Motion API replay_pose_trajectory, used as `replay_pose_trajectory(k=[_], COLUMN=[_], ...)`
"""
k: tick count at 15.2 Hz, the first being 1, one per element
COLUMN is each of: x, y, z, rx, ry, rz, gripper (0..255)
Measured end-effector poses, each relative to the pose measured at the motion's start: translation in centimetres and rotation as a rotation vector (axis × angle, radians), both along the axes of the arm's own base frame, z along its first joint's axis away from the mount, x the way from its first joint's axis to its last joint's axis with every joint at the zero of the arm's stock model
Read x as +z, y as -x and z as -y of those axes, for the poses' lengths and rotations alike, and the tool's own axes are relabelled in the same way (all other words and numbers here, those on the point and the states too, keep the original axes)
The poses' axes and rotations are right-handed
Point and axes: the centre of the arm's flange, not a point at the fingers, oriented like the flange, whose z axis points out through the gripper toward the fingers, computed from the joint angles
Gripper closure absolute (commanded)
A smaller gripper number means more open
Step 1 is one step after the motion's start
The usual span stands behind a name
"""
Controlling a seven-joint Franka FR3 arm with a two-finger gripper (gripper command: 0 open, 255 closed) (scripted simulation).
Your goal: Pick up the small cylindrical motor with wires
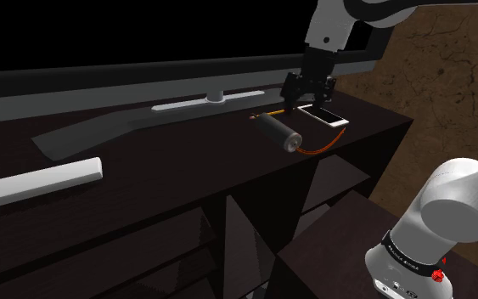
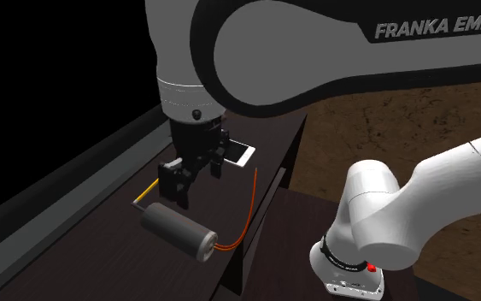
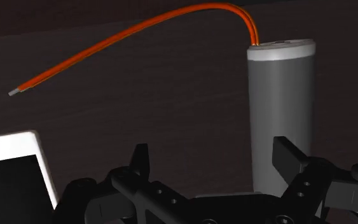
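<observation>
1. When read from the near side, starts with the white arm (image 1: 449, 212) at the shoulder view's lower right, bending up and to the left over the furniture.
2. Next comes a dark shelf (image 1: 160, 170) with open compartments on its near face. On its top, at the shoulder view's near left, a white bar (image 1: 33, 183) lying flat, well apart from everything else.
3. Farther along that top, toward its right end: grey motor (image 1: 281, 132) (image 2: 178, 231) (image 3: 280, 108), lying on its side with the pale capped end toward the near edge. Orange wires (image 1: 317, 146) (image 2: 249, 205) (image 3: 126, 35) leaving that cap, arcing along the top and ending loose near the phone.
4. Just past the motor's far end: black gripper (image 1: 307, 98) (image 2: 197, 175) (image 3: 214, 159), pointing down, low over the top. Fingers (image 3: 290, 153) spread wide, clasping nothing. From the wrist view, one finger in line with the motor's far end, the other toward the phone; touching or not, cannot tell.
5. Just beyond the gripper: white-edged phone (image 1: 323, 115) (image 2: 238, 154) (image 3: 12, 165), dark face up, flat on the top near its right end.
6. Farthest: grey TV foot (image 1: 207, 102) on the top, a long screen (image 1: 101, 85) above it, and a black area behind.
</observation>
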Motion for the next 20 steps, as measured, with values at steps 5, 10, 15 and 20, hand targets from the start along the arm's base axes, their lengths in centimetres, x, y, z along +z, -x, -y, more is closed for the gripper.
replay_pose_trajectory(k=[5,10,15,20], x=[0.5,-1.6,-3.4,-3.4], y=[-0.8,-1.0,-0.9,-0.9], z=[-6.2,-7.0,-7.0,-7.0], rx=[-0.009,-0.012,-0.012,-0.011], ry=[-0.003,-0.004,-0.004,-0.005], rz=[-0.02,-0.023,-0.023,-0.021], gripper=[0,0,255,255])
